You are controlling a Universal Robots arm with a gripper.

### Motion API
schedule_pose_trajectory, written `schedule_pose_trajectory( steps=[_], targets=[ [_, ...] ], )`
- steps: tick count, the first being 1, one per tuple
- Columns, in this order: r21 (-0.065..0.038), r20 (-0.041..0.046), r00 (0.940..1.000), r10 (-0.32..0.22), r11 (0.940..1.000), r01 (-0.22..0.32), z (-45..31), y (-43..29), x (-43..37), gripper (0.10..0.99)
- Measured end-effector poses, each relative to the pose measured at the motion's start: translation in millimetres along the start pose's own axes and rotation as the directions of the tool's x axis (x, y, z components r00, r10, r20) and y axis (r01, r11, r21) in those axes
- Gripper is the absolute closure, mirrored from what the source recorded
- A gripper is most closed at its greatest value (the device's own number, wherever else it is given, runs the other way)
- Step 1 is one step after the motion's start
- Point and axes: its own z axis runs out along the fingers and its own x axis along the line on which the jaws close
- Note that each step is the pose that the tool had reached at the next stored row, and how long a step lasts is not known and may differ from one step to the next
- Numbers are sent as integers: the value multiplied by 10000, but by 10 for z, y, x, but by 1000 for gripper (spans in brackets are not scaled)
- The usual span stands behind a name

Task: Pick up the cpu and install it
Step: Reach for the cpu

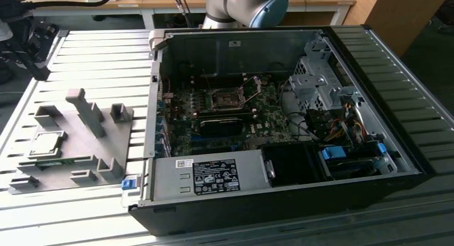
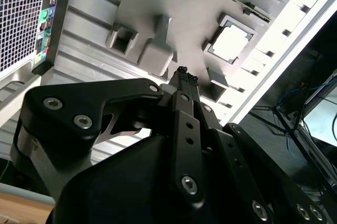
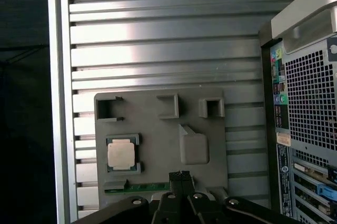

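The cpu (image 1: 47, 143) is a small square chip with a shiny metal top. It lies flat in a framed pocket of the grey fixture plate (image 1: 78, 150), at the exterior view's left of the open computer case (image 1: 284, 124). Both wrist views show the cpu (image 3: 120, 155) (image 2: 230, 43) well below my gripper (image 3: 179, 174) (image 2: 183, 73). The gripper hangs high over the plate, off to one side of the chip, shut with nothing between its fingers. The black square socket (image 1: 227, 100) on the motherboard stands open and bare.
Grey blocks and an upright post (image 1: 89, 112) rise from the fixture plate. A green memory stick (image 3: 142, 187) lies in a slot beside the cpu pocket. The ribbed metal table (image 3: 158, 55) runs around the plate. Cables and drive cages crowd the case's right side (image 1: 333, 108).
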Motion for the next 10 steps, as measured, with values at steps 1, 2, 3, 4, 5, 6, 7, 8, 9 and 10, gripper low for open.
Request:
schedule_pose_trajectory(
  steps=[1,2,3,4,5,6,7,8,9,10],
  targets=[
    [0,-6,10000,1,10000,-1,2,-1,12,980],
    [1,-12,10000,1,10000,-1,4,-2,22,980],
    [2,-18,10000,1,10000,-1,6,-3,33,980],
    [3,-23,10000,1,10000,-1,8,-4,45,980],
    [3,-29,10000,2,10000,-2,10,-4,55,980],
    [3,-36,10000,2,10000,-2,12,-5,66,980],
    [3,-40,10000,2,10000,-2,14,-6,77,980],
    [3,-45,10000,2,10000,-2,17,-7,87,980],
    [4,-53,10000,3,10000,-3,18,-8,97,980],
    [5,-59,10000,3,10000,-3,20,-9,106,980]
  ],
)
